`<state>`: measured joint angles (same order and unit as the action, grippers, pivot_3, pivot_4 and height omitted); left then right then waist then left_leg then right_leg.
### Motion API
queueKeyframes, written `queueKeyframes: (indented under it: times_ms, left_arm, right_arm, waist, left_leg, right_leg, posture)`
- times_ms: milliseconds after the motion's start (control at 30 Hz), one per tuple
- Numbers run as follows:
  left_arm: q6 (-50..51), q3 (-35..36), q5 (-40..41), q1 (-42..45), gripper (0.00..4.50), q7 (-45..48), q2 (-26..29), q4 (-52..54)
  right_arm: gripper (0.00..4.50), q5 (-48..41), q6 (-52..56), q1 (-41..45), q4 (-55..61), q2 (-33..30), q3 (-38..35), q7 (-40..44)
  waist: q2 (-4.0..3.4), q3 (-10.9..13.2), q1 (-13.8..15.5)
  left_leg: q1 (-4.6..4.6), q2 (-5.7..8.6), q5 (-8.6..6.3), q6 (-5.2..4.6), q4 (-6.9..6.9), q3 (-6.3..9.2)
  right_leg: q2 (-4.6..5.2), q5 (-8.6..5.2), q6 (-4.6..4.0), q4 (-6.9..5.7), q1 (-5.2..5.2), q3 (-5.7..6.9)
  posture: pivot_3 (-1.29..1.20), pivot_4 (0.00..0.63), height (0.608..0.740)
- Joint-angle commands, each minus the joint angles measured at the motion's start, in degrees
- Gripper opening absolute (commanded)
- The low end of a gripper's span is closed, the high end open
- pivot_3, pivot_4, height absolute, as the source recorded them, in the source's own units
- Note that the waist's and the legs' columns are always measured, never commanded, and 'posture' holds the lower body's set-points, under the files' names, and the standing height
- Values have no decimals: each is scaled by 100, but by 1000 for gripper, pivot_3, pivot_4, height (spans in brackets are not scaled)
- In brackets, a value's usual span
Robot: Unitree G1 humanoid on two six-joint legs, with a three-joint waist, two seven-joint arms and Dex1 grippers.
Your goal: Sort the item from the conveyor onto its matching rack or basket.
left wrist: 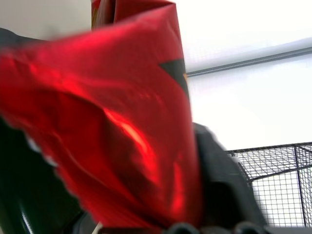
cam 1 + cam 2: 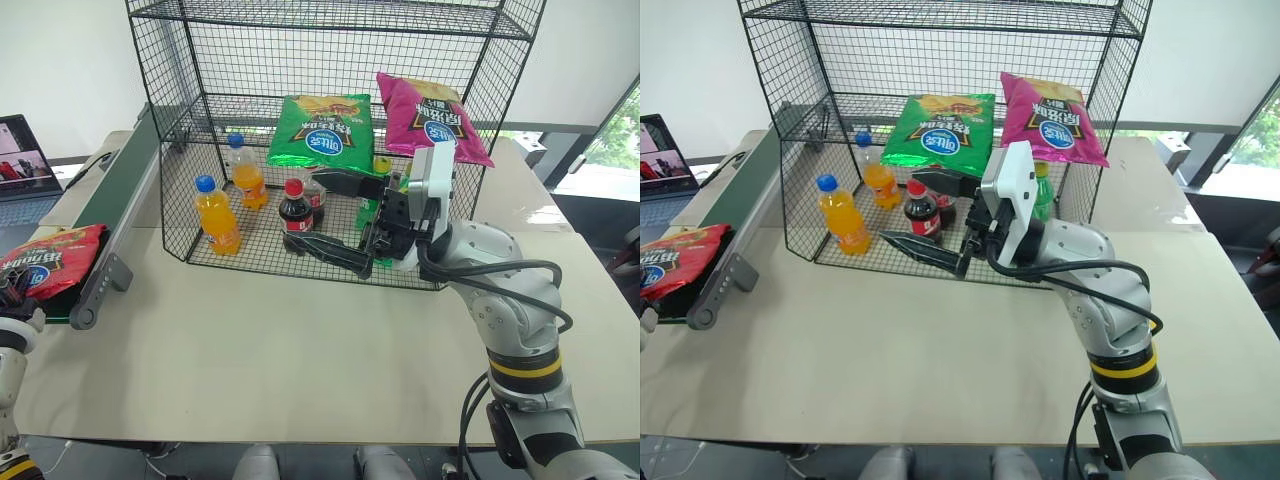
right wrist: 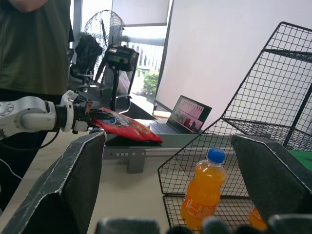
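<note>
From your head cameras, the red chip bag (image 2: 45,262) lies at the near end of the conveyor (image 2: 118,215), at the far left of the counter (image 2: 300,350). Your right wrist camera gives the side-on look you lack from above: the left gripper (image 3: 90,116) is clamped on the bag's edge, with the bag sticking out level over the belt's end. Your left wrist camera shows the red foil pinched right in front of the lens, and a corner of the wire rack (image 2: 330,130) beyond it.

Your right gripper (image 2: 335,215) hangs in front of the rack's lower shelf with its fingers spread wide and nothing between them. Behind it inside the rack stand two orange soda bottles (image 2: 217,215) and two cola bottles (image 2: 295,215); a green bag (image 2: 322,130) and a magenta bag (image 2: 428,118) sit on the shelf above. A person in a dark shirt (image 3: 34,44) stands behind the left arm, and a laptop (image 3: 187,114) sits open beyond the conveyor.
</note>
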<state>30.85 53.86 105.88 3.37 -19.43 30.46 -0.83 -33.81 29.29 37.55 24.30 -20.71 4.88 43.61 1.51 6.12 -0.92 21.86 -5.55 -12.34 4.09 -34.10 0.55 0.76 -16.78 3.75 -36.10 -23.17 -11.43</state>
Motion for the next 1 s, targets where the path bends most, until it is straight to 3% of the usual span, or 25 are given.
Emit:
queueKeyframes:
  times_ms: [33, 167, 500, 700, 1000]
  left_arm:
    - [-48, 78, 14, 76, 94, 148, 75, 326]
    - [56, -55, -43, 177, 94, 380, 202, 630]
    - [927, -718, 701, 219, 94, 1362, 500, 1678]
    - [1201, -1438, 712, 1446, 94, 1379, 550, 1870]
    - [1320, -2281, 651, 3272, 94, 1454, 561, 920]
  right_arm:
    - [4500, -66, -49, 38, 153, -2, -72, -47]
    - [4500, -11, -95, 27, 134, -14, -82, -92]
    - [4500, 140, -189, -57, 187, -39, -132, -298]
    - [4500, 257, -198, -62, 299, -53, -256, -623]
    - [4500, 275, -78, -74, 712, 19, -543, -1421]
  waist:
    - [0, 0, 0]
    - [1, 0, 4]
    - [0, 1, -15]
    - [7, 4, 26]
    - [1, 4, -1]
  left_leg:
    - [0, 0, 0, 0, 0, 0]
    - [1, 0, 0, 0, 1, 0]
    - [1, 0, 1, 2, 15, 0]
    - [14, 0, 6, 11, 13, 12]
    - [12, 1, 8, 10, 19, 16]
  right_leg:
    - [0, 0, 0, 0, 0, 0]
    - [0, 0, 0, 1, -1, 0]
    - [0, 0, -1, 4, -5, 0]
    - [0, 2, -2, 12, -3, 9]
    - [-1, 2, -3, 10, -5, 11]
  posture:
    - [0, 150, 740]
    - [0, 150, 740]
    - [0, 150, 740]
    - [0, 150, 740]
    - [0, 150, 740]
